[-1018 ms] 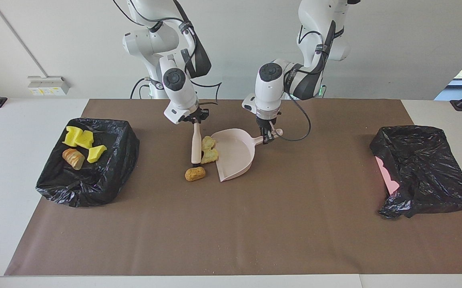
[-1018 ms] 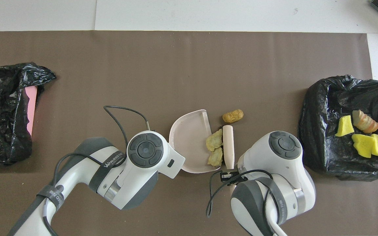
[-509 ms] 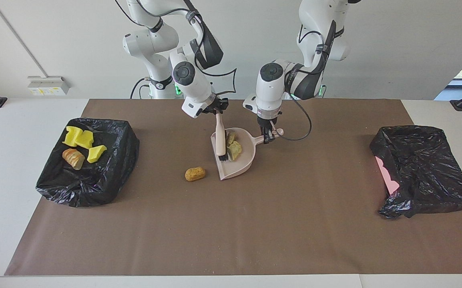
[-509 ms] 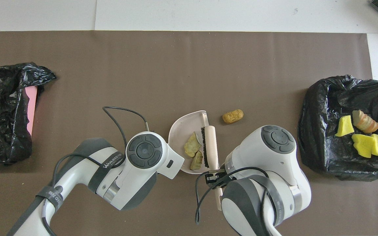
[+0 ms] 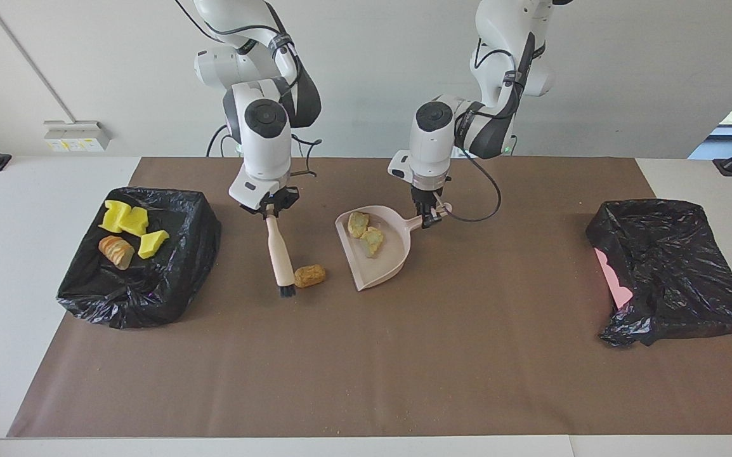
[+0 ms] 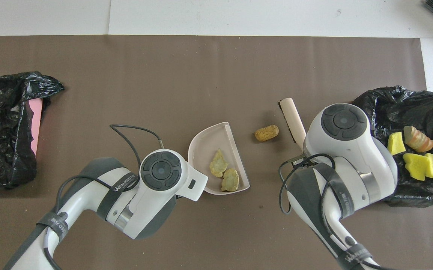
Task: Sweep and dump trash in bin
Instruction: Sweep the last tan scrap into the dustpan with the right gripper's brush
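The brush (image 5: pixel 279 254) has swung out of the dustpan (image 5: pixel 386 261) since half a second ago, and the pan has turned a little on the mat (image 5: pixel 366 368).

Lay a clock face on the desk with six o'clock at the robots. The right gripper (image 5: pixel 269 206) has its jaws clamped on the top of the brush handle. The bristles are raised above the mat, at three o'clock of the last loose chunk (image 5: pixel 309 275) and just beside it. The left gripper (image 5: pixel 428 216) has its jaws closed on the dustpan's handle. The pan's open lip faces three o'clock, toward that chunk.

The trash is in three places. Two tan chunks (image 5: pixel 366 233) lie in the pan. The loose brown one sits on the mat between bristles and lip. Three yellow pieces (image 5: pixel 126 219) and a bread-like chunk (image 5: pixel 116 251) rest in the black-bagged bin (image 5: pixel 169 266) at the three o'clock end. A second bagged bin (image 5: pixel 670 266) stands at nine o'clock.

The loose chunk looks light and crumbly and may roll, so I would push it, not pinch it. Bristles behind its three o'clock side should drive it toward nine o'clock, over the lip. The pan looks like stiff, light plastic. Carried by the handle, it should stay level or tip back, or the chunks may slide off the lip.
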`<action>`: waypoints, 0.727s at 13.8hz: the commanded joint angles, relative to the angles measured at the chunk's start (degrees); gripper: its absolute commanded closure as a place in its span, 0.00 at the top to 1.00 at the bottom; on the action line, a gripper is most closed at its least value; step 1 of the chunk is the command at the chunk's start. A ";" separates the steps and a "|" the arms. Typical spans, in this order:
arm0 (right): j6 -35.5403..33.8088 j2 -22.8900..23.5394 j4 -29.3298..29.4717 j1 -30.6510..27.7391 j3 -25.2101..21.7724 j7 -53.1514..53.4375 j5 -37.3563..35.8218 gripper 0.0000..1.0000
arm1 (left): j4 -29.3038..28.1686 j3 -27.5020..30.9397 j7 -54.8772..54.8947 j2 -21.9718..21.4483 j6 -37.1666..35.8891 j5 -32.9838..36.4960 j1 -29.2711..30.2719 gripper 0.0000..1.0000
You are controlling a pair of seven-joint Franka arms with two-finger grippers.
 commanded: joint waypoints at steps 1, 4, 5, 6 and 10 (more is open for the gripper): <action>0.73 5.27 2.63 0.21 0.82 -1.47 -3.23 0.00 | -1.35 0.27 -5.12 -1.27 -1.03 1.33 0.43 0.00; 0.82 6.86 0.87 2.76 0.91 -1.12 5.43 0.00 | -1.17 0.35 -5.58 -1.19 -1.38 1.42 0.43 0.00; 0.65 7.12 0.78 3.20 0.99 -1.47 8.87 0.00 | -1.26 0.35 -5.66 -1.19 -1.38 1.50 0.43 0.00; -0.23 7.04 0.78 4.34 1.08 -1.56 12.30 0.00 | -1.26 0.35 -5.66 -1.27 -1.38 1.51 0.43 0.00; 0.91 5.81 -0.37 9.35 1.08 -1.65 30.14 0.00 | -1.44 0.35 -5.75 -1.27 -0.51 1.51 0.43 0.00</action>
